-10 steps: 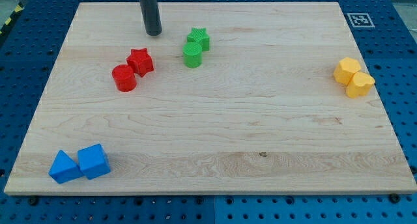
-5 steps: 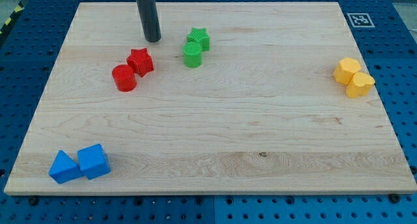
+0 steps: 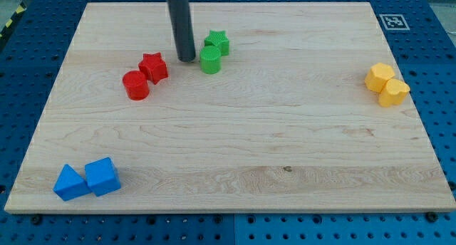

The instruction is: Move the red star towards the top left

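Honestly, starting from the near edge of the wooden board (image 3: 235,167): down at the view's bottom left sit a blue triangular block (image 3: 69,183) and a blue cube (image 3: 102,176), touching each other and well away from anything that matters. Over on the view's right, two yellow blocks (image 3: 387,84) are huddled together, shapes hard to call, also out of the way.

Further up, the red cylinder (image 3: 135,85) is pressed against the lower left side of the red star (image 3: 154,67), which sits in the upper left part of the board, though still short of the corner. To its right is the green cylinder (image 3: 209,60), with a green star (image 3: 216,42) just behind it.

The tip (image 3: 187,59) is down on the board in the gap between the red star and the green cylinder, just beside the green one and not touching the red star. No gripper here, just a bare rod, so nothing to open or close.

The star looks like a light, rigid plastic piece that'll slide easily on smooth wood, and with those points I'd guess it spins if nudged off-centre. Best contact looks like its lower right side, pushing through the middle. The red cylinder may well get dragged along
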Tool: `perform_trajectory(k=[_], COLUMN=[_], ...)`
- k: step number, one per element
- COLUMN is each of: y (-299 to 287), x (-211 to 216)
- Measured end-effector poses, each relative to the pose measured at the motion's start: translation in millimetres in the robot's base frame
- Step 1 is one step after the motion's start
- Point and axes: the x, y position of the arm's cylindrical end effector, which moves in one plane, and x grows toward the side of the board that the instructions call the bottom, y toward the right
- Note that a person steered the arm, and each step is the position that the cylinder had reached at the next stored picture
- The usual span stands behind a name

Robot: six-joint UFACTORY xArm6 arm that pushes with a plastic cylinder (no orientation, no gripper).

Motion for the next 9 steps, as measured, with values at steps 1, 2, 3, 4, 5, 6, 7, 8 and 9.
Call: perform_trajectory(k=[1, 2, 3, 4, 5, 6, 7, 8, 9], y=[18.9, 32.6, 17.0, -20.4, -52.8, -64.2, -67.5, -71.8, -76.1], x=[24.5, 49.4, 67.6, 66.2, 38.4, 21.6, 20.2, 12.8, -5.9])
